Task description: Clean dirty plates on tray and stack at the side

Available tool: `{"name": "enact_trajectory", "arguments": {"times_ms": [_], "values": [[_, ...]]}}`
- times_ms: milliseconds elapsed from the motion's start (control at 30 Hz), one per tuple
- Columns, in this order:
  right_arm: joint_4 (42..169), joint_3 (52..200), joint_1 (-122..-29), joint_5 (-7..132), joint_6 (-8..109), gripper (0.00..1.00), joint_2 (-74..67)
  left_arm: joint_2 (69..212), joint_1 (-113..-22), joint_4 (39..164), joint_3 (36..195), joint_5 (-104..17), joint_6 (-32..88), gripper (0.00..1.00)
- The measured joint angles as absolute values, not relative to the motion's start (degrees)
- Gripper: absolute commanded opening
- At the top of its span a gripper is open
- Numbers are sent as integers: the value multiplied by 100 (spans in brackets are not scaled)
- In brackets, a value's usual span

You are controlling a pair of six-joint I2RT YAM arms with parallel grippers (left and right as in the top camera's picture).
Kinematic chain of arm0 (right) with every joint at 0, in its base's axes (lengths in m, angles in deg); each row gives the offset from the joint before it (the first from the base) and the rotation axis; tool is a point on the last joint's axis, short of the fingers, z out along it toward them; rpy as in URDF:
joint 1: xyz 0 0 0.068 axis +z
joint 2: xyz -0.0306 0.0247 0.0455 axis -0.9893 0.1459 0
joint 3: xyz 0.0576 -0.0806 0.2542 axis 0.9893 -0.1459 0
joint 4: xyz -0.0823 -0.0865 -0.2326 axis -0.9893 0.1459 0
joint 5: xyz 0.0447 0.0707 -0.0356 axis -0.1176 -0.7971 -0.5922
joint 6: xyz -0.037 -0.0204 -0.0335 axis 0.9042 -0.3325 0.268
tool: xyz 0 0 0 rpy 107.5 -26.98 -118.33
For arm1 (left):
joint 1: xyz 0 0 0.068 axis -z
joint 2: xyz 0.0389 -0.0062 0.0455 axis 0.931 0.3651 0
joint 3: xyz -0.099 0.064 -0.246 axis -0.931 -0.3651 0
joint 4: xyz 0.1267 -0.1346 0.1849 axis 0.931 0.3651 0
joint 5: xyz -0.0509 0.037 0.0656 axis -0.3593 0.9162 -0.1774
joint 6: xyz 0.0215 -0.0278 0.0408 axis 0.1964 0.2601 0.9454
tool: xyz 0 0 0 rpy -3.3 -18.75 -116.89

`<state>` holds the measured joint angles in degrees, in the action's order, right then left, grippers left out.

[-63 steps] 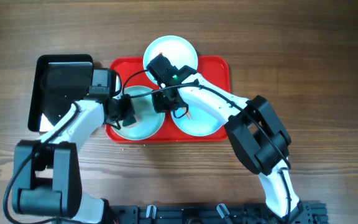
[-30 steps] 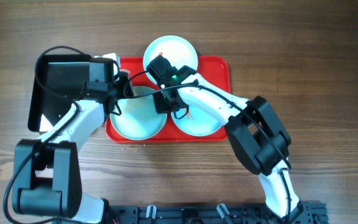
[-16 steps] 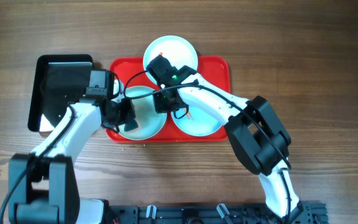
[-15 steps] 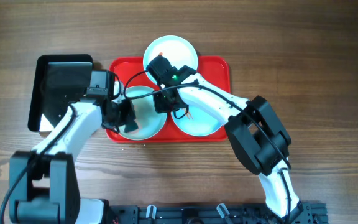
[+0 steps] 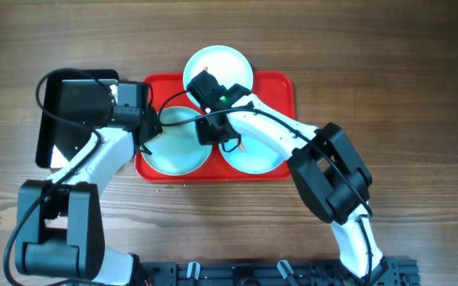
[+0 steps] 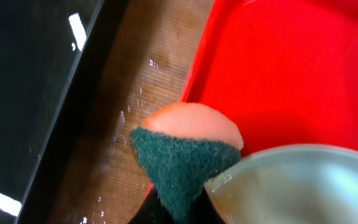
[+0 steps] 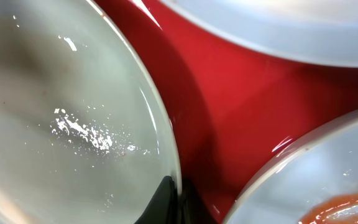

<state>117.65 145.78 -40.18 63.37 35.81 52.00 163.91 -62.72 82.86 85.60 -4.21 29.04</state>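
Pale aqua-white plates [image 5: 221,57], red tray [image 5: 281,87], black tray [image 5: 74,103], green-and-peach sponge [image 6: 182,155], brown wood-grain table [image 5: 388,63]

- You've got a wooden table [image 5: 388,63] under everything, with brown grain running side to side.
- The black tray [image 5: 74,111] sits on the left. It's glossy and catching a few light glints.
- Something white [image 5: 54,160] pokes out at its near-left corner, can't tell what.
- The sponge [image 6: 185,155] is orange foam with a dark green scrubby face.
- There are wet droplets [image 6: 135,102] on the wood beside the black tray.
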Motion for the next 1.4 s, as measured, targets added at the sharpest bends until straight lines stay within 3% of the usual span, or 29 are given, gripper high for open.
{"name": "enact_trajectory", "arguments": {"times_ms": [333, 567, 1000, 1400], "values": [[11796, 14583, -4018, 6359, 3625, 4, 5194, 14878, -6414, 7733, 8556, -1453, 2904, 4], [11905, 14723, -4018, 7017, 3994, 4, 4918, 14533, -7644, 8765, 8564, -1588, 2902, 4], [11905, 14921, -3854, 9718, 5579, 4, 3928, 14533, -7904, 9226, 8564, -2215, 2902, 4], [11446, 14921, -2499, 12667, 6910, 4, 3928, 14533, -7904, 9362, 8564, -2465, 2902, 4]]}}
